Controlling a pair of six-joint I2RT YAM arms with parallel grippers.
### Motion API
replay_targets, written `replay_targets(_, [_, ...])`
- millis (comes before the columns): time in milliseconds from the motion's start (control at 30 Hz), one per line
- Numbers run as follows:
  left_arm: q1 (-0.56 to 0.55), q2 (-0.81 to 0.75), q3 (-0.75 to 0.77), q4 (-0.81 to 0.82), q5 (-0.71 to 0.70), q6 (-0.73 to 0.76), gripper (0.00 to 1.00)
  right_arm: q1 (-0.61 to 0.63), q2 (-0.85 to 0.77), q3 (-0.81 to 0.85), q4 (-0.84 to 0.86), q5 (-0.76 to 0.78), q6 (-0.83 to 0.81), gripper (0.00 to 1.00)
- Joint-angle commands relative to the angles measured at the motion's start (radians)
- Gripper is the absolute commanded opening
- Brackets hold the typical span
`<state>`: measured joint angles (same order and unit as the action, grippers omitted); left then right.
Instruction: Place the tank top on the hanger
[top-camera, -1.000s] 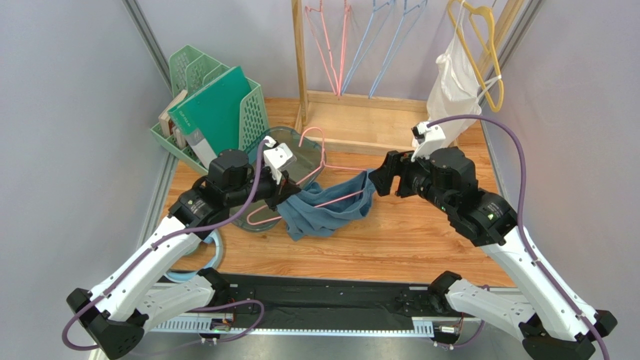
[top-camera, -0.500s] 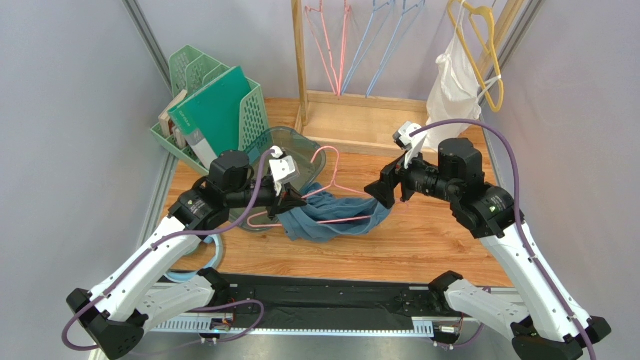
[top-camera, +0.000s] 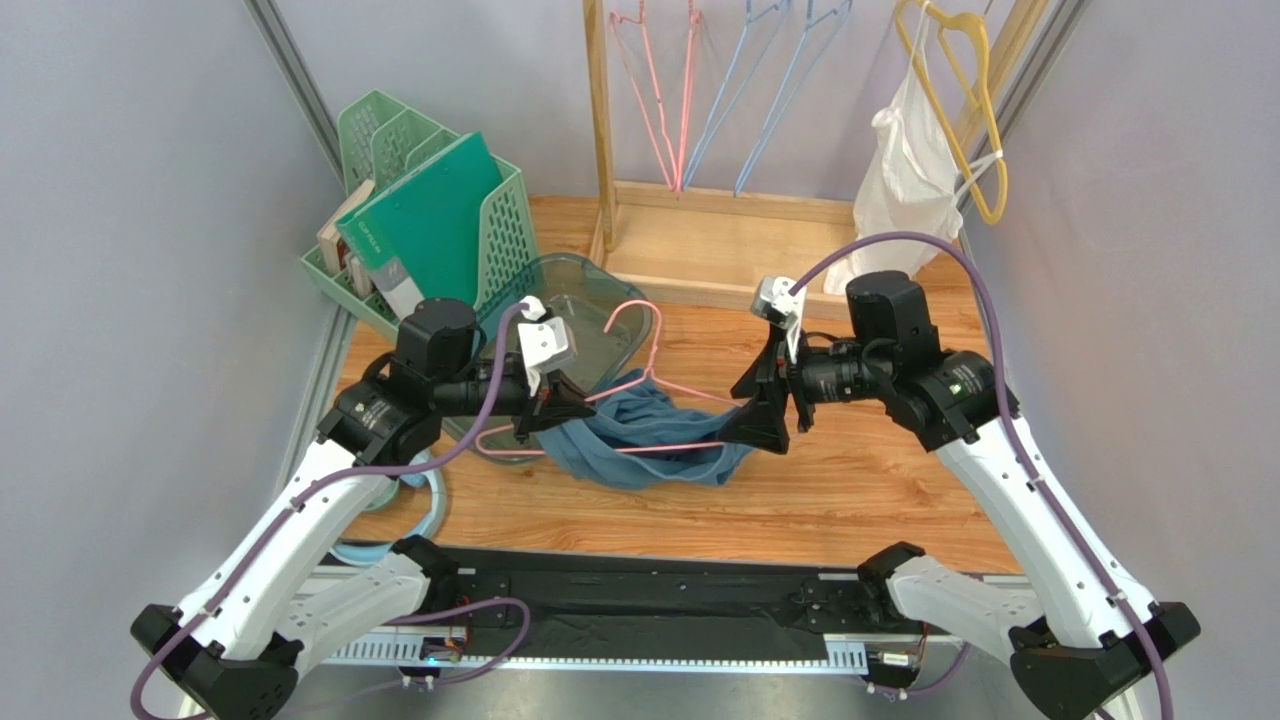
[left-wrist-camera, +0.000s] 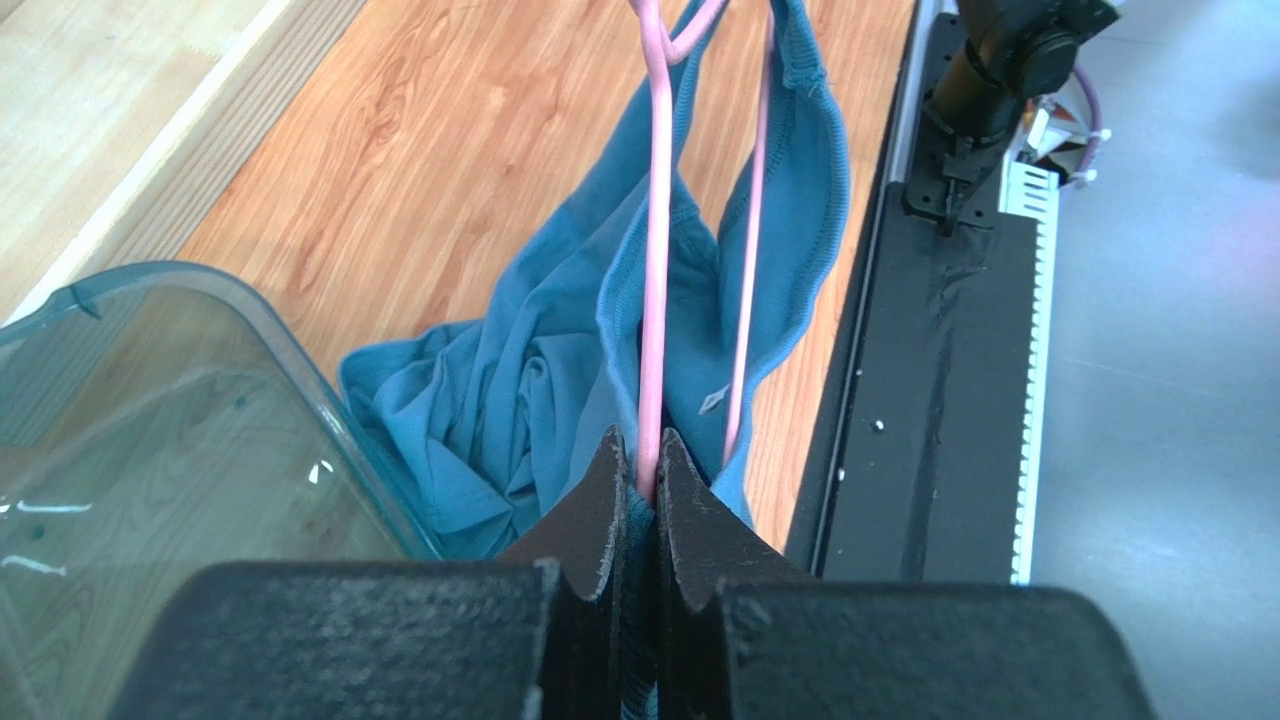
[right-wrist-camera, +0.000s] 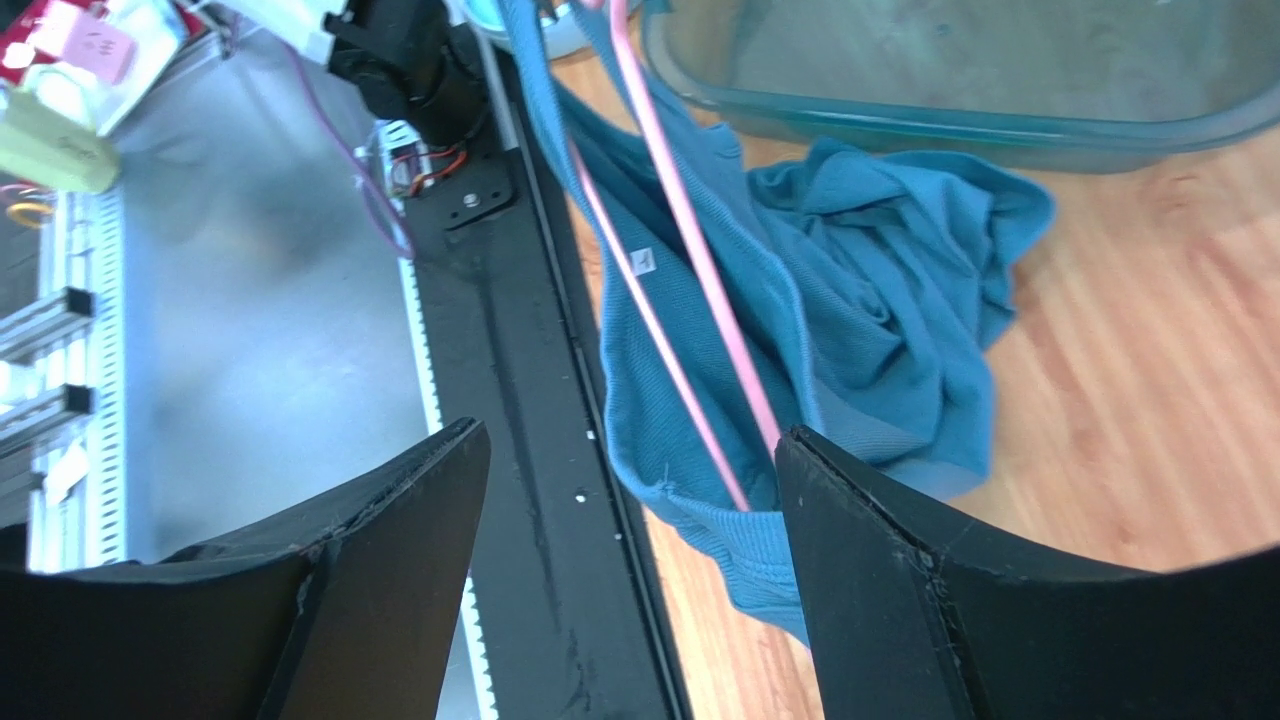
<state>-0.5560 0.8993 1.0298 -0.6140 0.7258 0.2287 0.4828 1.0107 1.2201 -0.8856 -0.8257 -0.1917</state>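
The pink hanger (top-camera: 649, 321) is held over the wooden table, its hook pointing away from the arms. The blue-teal tank top (top-camera: 649, 458) hangs crumpled from its lower bar, partly resting on the table. My left gripper (top-camera: 567, 405) is shut on the hanger's left shoulder; in the left wrist view the jaws (left-wrist-camera: 643, 458) pinch the pink wire (left-wrist-camera: 655, 300) with some blue fabric (left-wrist-camera: 511, 390) caught in them. My right gripper (top-camera: 759, 408) is open at the hanger's right end. In the right wrist view (right-wrist-camera: 628, 443) the wire (right-wrist-camera: 694, 248) and a fold of tank top (right-wrist-camera: 872, 300) lie between its fingers, close to the right one.
A clear teal bin (top-camera: 589, 288) sits behind the left gripper and green file baskets (top-camera: 436, 210) at back left. A wooden rack (top-camera: 721, 225) holds pink and light-blue hangers. A white garment (top-camera: 906, 168) hangs on a yellow hanger at back right. A black strip (top-camera: 646, 600) lines the near edge.
My right gripper has swung left and down to the hanger's right end, still open. My left gripper has drawn slightly left with the hanger, and the tank top hangs more bunched.
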Motion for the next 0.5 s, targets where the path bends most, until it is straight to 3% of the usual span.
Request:
replay_targets(0, [0.024, -0.019, 0.062, 0.017, 0.122, 0.044, 0.0, -0.004, 0.006, -0.03, 0.014, -0.069, 0.008, 0.75])
replay_targets(300, [0.03, -0.031, 0.073, -0.012, 0.156, 0.051, 0.0, -0.004, 0.02, -0.034, 0.039, -0.018, 0.017, 0.73])
replay_targets(367, [0.031, -0.036, 0.073, -0.004, 0.126, 0.049, 0.0, -0.004, 0.019, -0.037, 0.033, -0.03, 0.018, 0.63])
replay_targets(467, [0.048, -0.042, 0.07, 0.008, 0.13, 0.04, 0.0, -0.003, 0.012, -0.054, 0.039, -0.056, 0.035, 0.54])
